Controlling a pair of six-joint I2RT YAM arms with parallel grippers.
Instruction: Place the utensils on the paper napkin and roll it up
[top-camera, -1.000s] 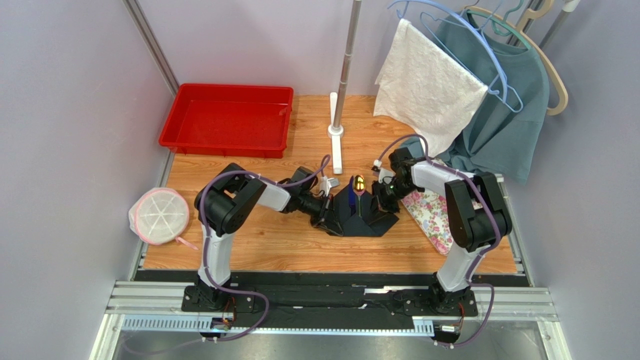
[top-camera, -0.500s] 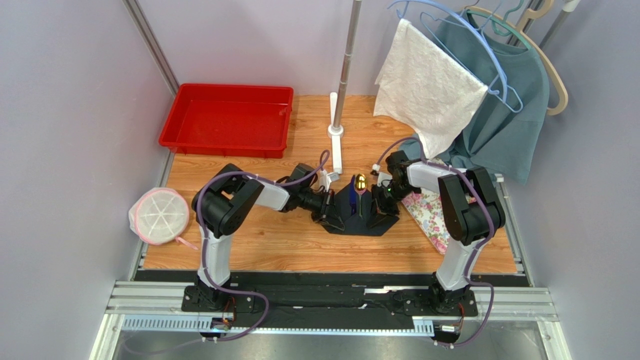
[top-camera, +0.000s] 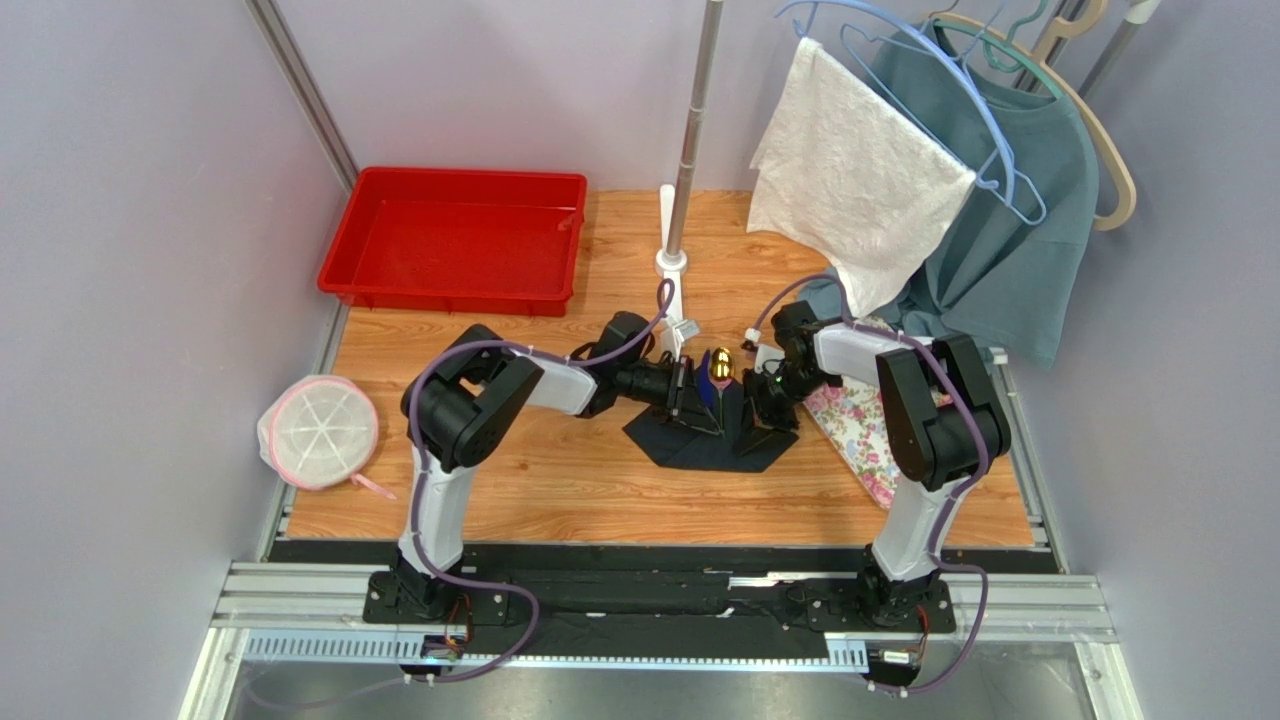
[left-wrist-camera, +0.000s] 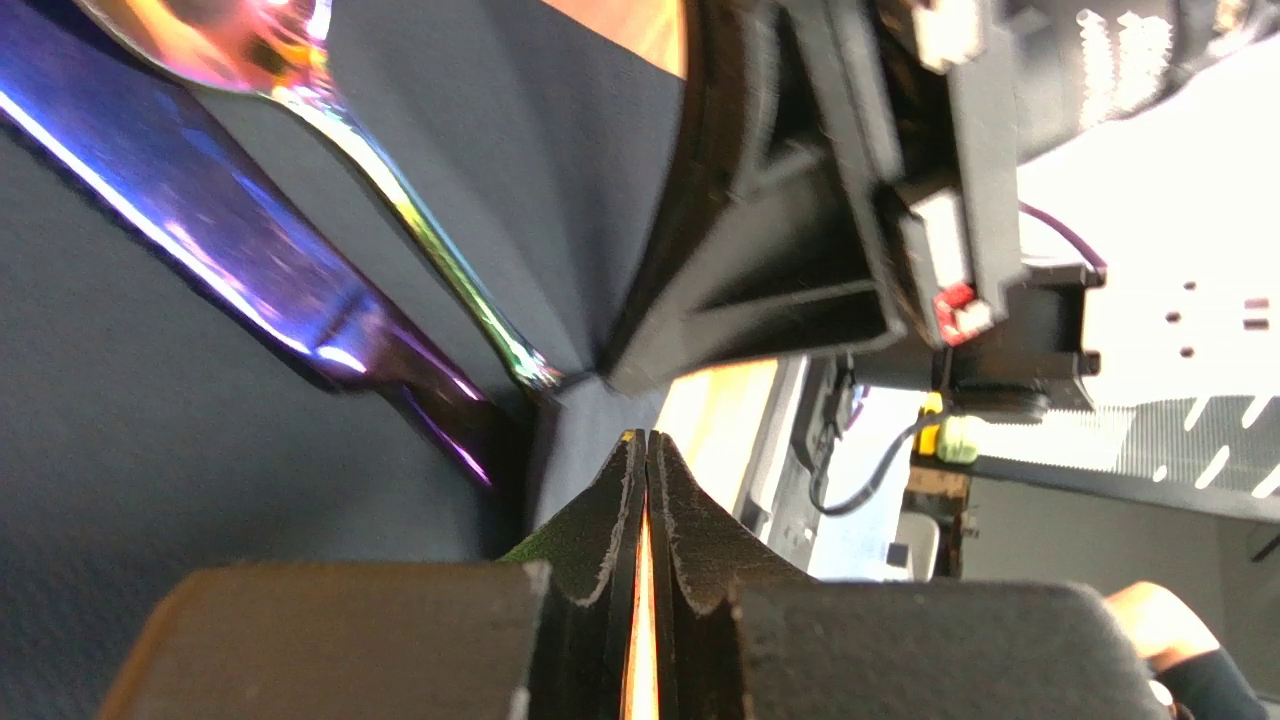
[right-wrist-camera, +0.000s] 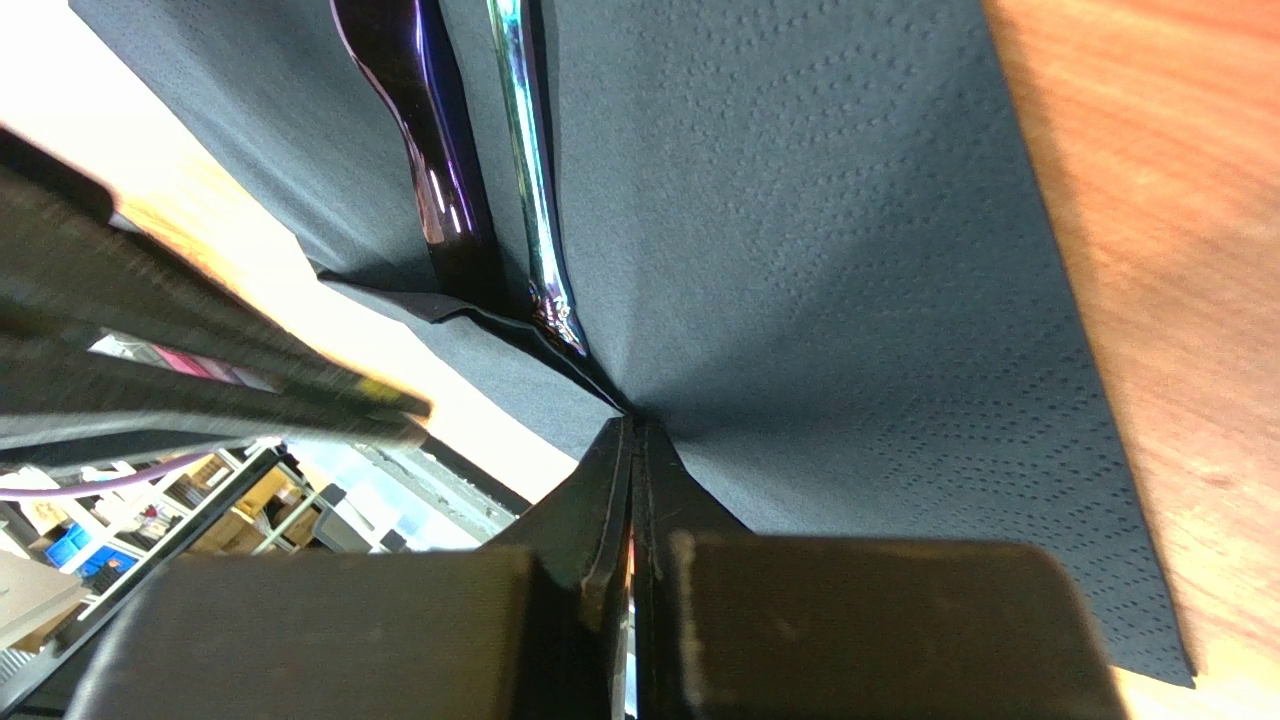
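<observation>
The black paper napkin (top-camera: 706, 443) lies mid-table, with its sides lifted toward the middle. The utensils (top-camera: 720, 368) lie along its centre, gold ends toward the far side. My left gripper (top-camera: 693, 393) is at the utensils' left side, jaws shut on a raised fold of the napkin (left-wrist-camera: 150, 450). In the left wrist view its tips (left-wrist-camera: 646, 438) sit beside the blue-violet handles (left-wrist-camera: 301, 323). My right gripper (top-camera: 760, 402) is at the utensils' right side. Its tips (right-wrist-camera: 631, 428) are shut on the napkin (right-wrist-camera: 812, 225) where it gathers beside the handles (right-wrist-camera: 421, 150).
A floral mat (top-camera: 864, 428) lies right of the napkin, under the right arm. A red tray (top-camera: 451, 237) is at the far left. A pole stand (top-camera: 673, 263) rises just behind the napkin. A white cloth (top-camera: 857, 165) and a teal shirt (top-camera: 1007, 225) hang far right. A white round container (top-camera: 319, 432) sits at the left edge.
My left gripper has moved right and away. The right gripper has barely shifted.
</observation>
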